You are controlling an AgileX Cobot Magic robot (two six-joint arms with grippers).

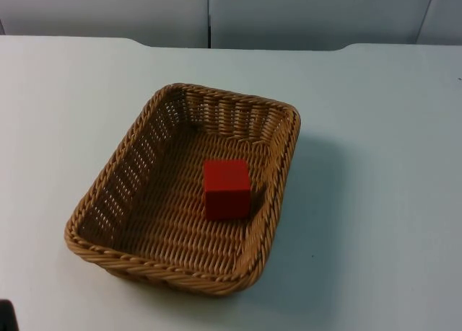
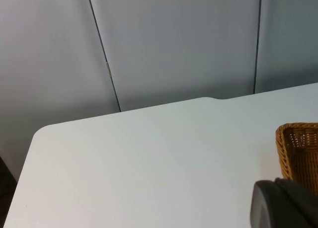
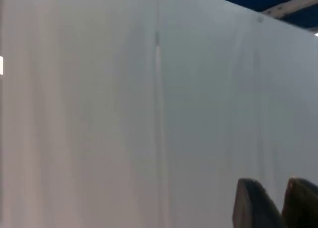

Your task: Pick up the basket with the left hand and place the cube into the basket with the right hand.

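Left gripper [image 2: 285,205] near basket [image 1: 184,190] corner, off it; finger spread unclear. Basket flat on worktop [image 1: 375,165], red cube [image 1: 227,189] inside already. Right gripper [image 3: 276,203] faces partition, fingers narrowly apart, holding nothing. Risk: careless lift tips basket, cube slides out.
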